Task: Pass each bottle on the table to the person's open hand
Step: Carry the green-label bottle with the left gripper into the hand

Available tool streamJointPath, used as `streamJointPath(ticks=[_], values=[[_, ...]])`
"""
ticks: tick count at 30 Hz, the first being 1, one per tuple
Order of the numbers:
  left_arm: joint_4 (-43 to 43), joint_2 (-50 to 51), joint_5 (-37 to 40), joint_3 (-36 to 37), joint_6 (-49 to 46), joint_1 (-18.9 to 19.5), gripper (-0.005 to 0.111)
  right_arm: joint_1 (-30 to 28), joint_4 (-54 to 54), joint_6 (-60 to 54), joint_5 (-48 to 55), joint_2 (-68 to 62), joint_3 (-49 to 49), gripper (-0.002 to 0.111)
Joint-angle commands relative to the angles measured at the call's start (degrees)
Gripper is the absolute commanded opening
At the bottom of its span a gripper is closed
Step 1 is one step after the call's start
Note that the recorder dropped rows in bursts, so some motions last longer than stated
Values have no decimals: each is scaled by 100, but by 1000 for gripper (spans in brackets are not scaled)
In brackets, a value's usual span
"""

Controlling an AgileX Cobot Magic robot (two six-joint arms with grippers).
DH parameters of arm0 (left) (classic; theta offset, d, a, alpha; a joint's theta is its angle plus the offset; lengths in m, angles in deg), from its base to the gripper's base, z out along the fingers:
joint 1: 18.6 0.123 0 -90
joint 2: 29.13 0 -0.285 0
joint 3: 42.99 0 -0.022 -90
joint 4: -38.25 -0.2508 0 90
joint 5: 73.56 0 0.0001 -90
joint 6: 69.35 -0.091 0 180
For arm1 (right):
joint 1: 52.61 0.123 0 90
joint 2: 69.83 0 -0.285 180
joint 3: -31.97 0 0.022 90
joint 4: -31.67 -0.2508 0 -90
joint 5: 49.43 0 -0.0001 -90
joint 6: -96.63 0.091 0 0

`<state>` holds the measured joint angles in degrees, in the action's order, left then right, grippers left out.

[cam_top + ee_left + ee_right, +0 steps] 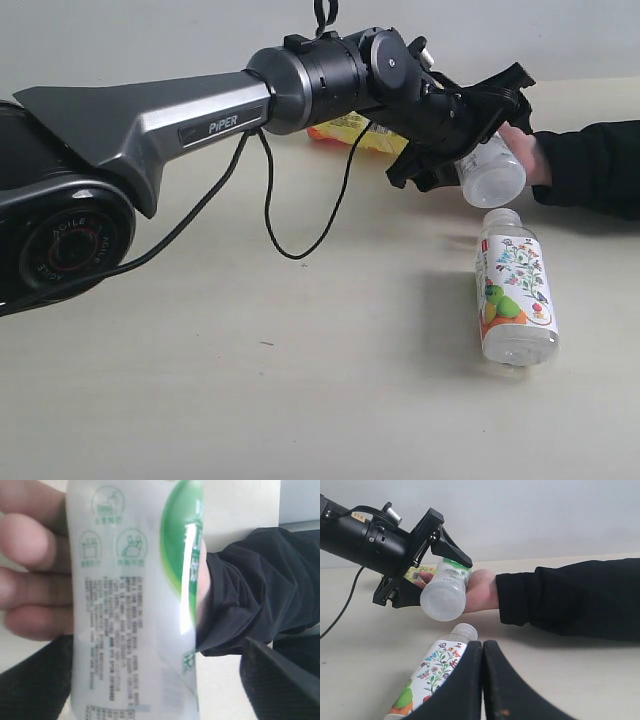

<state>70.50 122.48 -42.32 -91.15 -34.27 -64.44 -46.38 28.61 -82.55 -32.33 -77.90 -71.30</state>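
My left gripper (478,145) reaches across to the right and stands open around the white-green label bottle (492,172). In the left wrist view the bottle (135,605) touches one finger and a strip of table shows before the other finger (280,680). The person's open hand (528,152) lies against the bottle, its fingers (30,545) curled round it. The fruit-picture bottle (515,295) lies on the table (250,400) just below. The yellow bottle (345,128) lies behind the arm. The red-label bottle is out of view. My right gripper (482,645) is shut and empty, off to the side of the fruit-picture bottle (437,672).
The person's black sleeve (590,165) stretches in from the right edge, just above the table. A black cable (300,240) hangs from the left arm and loops down to the table's middle. The left arm's joint and link fill the upper left.
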Motion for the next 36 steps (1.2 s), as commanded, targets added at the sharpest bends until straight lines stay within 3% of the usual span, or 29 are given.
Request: streamJointPath(ticks=[1,11,24,36], values=[[-14,-25,-58,-48,-47,22,85,-27,17,-28,-46,28,15,0],[-14,-25,180,-48,-187,22,94,-27,17,-28,-46,28,15,0],[88,-182,415,-48,-644,22,93,-27,18,-18,-46,28,15,0],[-63,-928,1408,-58,-1106,22,93,-27,18,-30,-46,28,15,0]])
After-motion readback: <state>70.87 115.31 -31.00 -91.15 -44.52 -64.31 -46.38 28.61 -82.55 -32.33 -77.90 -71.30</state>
